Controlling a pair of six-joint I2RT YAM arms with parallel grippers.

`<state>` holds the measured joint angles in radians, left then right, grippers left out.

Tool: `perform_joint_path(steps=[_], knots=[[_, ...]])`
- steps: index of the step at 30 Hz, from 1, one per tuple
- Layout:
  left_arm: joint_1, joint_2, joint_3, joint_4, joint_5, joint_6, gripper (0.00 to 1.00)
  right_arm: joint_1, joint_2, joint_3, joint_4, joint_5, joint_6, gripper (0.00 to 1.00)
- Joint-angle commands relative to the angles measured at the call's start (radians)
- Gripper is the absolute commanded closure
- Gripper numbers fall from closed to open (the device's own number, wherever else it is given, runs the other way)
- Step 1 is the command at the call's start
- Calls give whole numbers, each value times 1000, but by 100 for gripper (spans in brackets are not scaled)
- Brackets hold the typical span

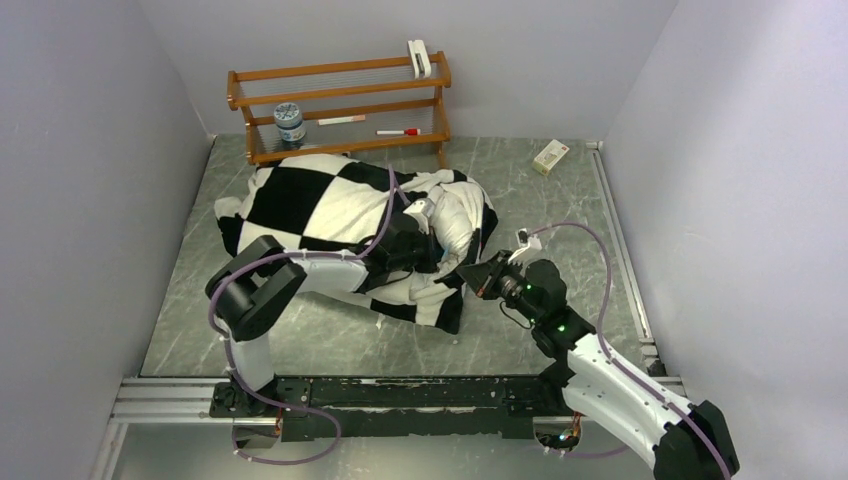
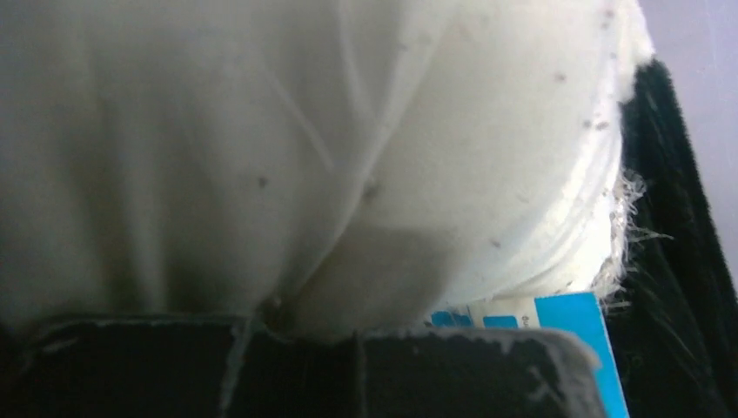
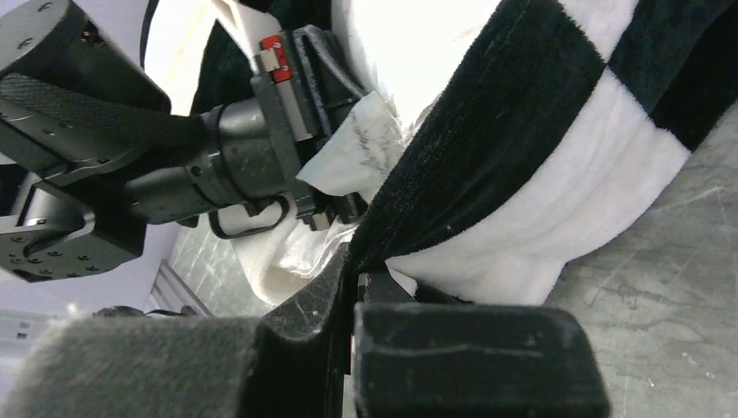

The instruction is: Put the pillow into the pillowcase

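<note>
The checkered pillowcase (image 1: 320, 200) lies bunched in the middle of the floor with the white pillow (image 1: 456, 220) sticking out of its right-hand opening. My left gripper (image 1: 428, 246) is at that opening, shut on a pinch of the pillow (image 2: 305, 157). In the left wrist view (image 2: 270, 315) the blue-and-white tag (image 2: 570, 315) shows just right of the fingers, and black plush of the pillowcase (image 2: 679, 226) lies beyond. My right gripper (image 1: 480, 276) is shut on the black edge of the pillowcase (image 3: 540, 113), as the right wrist view (image 3: 355, 277) shows, pulling it taut rightward.
A wooden rack (image 1: 340, 100) stands at the back wall with a jar (image 1: 290, 122), a red marker (image 1: 398, 131) and a white clip (image 1: 420, 57). A small box (image 1: 551, 157) lies at the back right. Grey walls close both sides. A metal rail (image 1: 400, 388) runs along the front.
</note>
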<state>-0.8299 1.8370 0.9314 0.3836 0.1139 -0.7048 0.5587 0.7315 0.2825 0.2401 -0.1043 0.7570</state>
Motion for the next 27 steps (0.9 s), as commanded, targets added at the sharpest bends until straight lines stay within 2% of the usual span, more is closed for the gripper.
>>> perform_joint_path(steps=[1, 5, 11, 14, 16, 20, 24, 26, 27], knots=[[23, 179, -91, -195, -189, -17, 93, -11, -57, 119, 287, -138, -20, 100], [-11, 204, -86, -191, -211, -29, 92, -10, 9, 34, 472, -275, 64, 100], [-66, 152, -173, -112, -251, -79, 91, -33, 3, -106, 552, -77, 295, 100], [-68, 168, -181, -92, -249, -83, 91, -41, -4, -58, 586, -68, 366, 100], [-69, 195, -163, -114, -241, -73, 91, -40, -28, 8, 600, -94, 325, 100], [-67, 218, -177, -117, -241, -97, 90, -39, -128, 123, 479, -163, 88, 100], [-64, 264, -159, -118, -200, -102, 90, -39, -124, 83, 304, -173, -40, 100], [-63, 227, -161, -124, -171, -99, 88, -39, -111, 55, 139, -88, -69, 100], [-64, 192, -169, -116, -142, -99, 86, -39, -111, 33, 92, -29, -53, 95]])
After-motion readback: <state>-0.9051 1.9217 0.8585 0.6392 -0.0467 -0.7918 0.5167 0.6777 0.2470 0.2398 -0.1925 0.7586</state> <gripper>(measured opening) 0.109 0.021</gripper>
